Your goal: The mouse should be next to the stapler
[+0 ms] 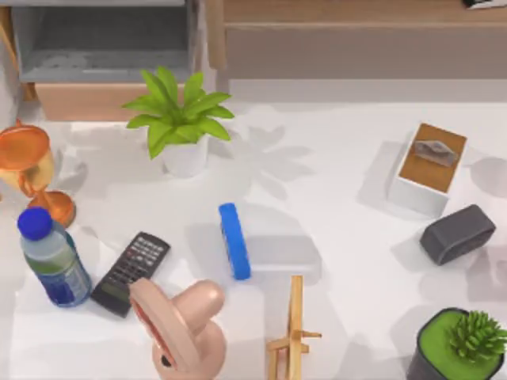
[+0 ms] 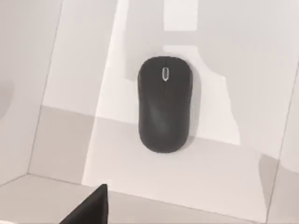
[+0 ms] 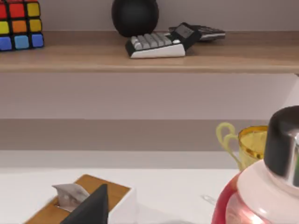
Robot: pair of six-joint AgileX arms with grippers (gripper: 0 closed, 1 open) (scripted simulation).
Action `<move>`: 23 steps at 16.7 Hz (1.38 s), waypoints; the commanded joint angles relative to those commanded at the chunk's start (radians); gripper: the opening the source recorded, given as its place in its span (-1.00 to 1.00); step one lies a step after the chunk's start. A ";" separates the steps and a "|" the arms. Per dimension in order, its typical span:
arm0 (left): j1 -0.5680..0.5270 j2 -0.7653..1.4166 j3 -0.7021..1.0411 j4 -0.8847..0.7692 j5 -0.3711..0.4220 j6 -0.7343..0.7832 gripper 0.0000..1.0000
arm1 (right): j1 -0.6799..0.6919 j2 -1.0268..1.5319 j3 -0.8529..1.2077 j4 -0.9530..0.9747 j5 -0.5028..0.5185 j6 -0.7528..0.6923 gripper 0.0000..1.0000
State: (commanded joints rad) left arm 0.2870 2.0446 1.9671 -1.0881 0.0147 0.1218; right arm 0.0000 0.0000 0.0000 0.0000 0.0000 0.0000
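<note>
**Left wrist view hangs over the mouse; stapler lies mid-tabletop**

Left wrist view looks almost straight down on the mouse, which lies flat on a pale surface crossed by shadows, nothing touching it. I judge the left arm is set above it so that a downward reach can take it across its narrow sides. A dark wedge of the left pincer juts into the edge of that picture, apart from the mouse. It holds nothing that I can see, and I cannot tell whether it is apart or together.

From the top view, the stapler lies on the white tabletop near the middle. The remote is off to its left, and there is bare space on its right, a likely spot for the mouse. How far the mouse lies from the stapler I cannot tell.

Right wrist view faces a shelf, with the tissue box below. A dark wedge of the right pincer shows, and I cannot tell its state either. That arm looks idle.
</note>
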 joint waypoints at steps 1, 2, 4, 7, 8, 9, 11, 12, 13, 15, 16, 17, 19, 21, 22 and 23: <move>0.012 0.099 0.094 -0.049 0.001 0.005 1.00 | 0.000 0.000 0.000 0.000 0.000 0.000 1.00; 0.023 0.192 0.181 -0.095 0.002 0.011 1.00 | 0.000 0.000 0.000 0.000 0.000 0.000 1.00; 0.039 0.349 0.334 -0.173 0.004 0.020 1.00 | 0.000 0.000 0.000 0.000 0.000 0.000 1.00; 0.047 0.512 0.497 -0.256 0.008 0.032 1.00 | 0.000 0.000 0.000 0.000 0.000 0.000 1.00; 0.045 0.546 0.532 -0.273 0.009 0.035 1.00 | 0.000 0.000 0.000 0.000 0.000 0.000 1.00; 0.041 0.570 0.556 -0.286 0.011 0.037 1.00 | 0.000 0.000 0.000 0.000 0.000 0.000 1.00; 0.037 0.584 0.570 -0.292 0.012 0.038 1.00 | 0.000 0.000 0.000 0.000 0.000 0.000 1.00; 0.037 0.584 0.570 -0.292 0.012 0.038 1.00 | 0.000 0.000 0.000 0.000 0.000 0.000 1.00; 0.037 0.584 0.570 -0.292 0.012 0.038 1.00 | 0.000 0.000 0.000 0.000 0.000 0.000 1.00; 0.039 0.585 0.567 -0.291 0.011 0.038 1.00 | 0.000 0.000 0.000 0.000 0.000 0.000 1.00; 0.040 0.584 0.564 -0.288 0.012 0.039 1.00 | 0.000 0.000 0.000 0.000 0.000 0.000 1.00; 0.043 0.581 0.551 -0.277 0.012 0.042 1.00 | 0.000 0.000 0.000 0.000 0.000 0.000 1.00; 0.048 0.579 0.509 -0.238 0.013 0.046 1.00 | 0.000 0.000 0.000 0.000 0.000 0.000 1.00; 0.043 0.583 0.470 -0.194 0.012 0.042 1.00 | 0.000 0.000 0.000 0.000 0.000 0.000 1.00; 0.039 0.585 0.460 -0.181 0.012 0.039 1.00 | 0.000 0.000 0.000 0.000 0.000 0.000 1.00; 0.037 0.586 0.456 -0.176 0.012 0.038 1.00 | 0.000 0.000 0.000 0.000 0.000 0.000 1.00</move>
State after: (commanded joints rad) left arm 0.3237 2.6307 2.4233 -1.2644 0.0266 0.1595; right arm 0.0000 0.0000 0.0000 0.0000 0.0000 0.0000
